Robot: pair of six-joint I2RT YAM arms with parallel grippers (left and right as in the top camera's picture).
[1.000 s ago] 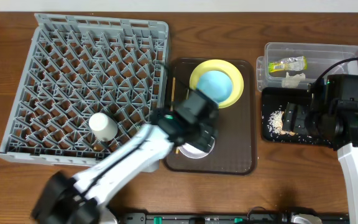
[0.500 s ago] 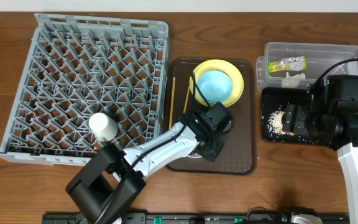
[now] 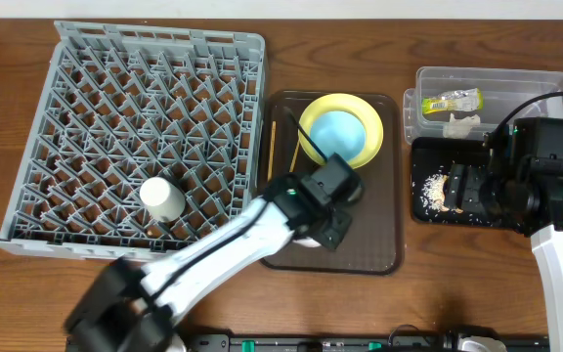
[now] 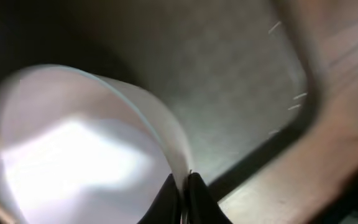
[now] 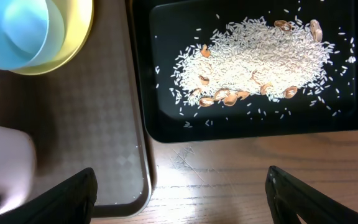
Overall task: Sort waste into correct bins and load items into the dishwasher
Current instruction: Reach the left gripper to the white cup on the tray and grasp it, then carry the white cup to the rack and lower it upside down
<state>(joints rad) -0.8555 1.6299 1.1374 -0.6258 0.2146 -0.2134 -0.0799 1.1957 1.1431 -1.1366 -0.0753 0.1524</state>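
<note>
Grip: left end effector (image 4: 180, 190) pinches shut on white bowl (image 4: 73, 155) rim; bowl hangs below it just off tray (image 4: 241, 81). Lift straight up, rim level, slowly; thin pinch may slip. Rack (image 3: 125, 108) lies to its left. Right end effector (image 5: 182, 199) open, empty.

Reaches with the left arm (image 3: 228, 249) from the table's (image 3: 457, 284) near edge toward its middle, left gripper (image 4: 182, 186) pinched tight on the white bowl's (image 4: 73, 155) rim. Hangs the right gripper (image 5: 185, 199) spread wide, facing down, near the right edge.
</note>
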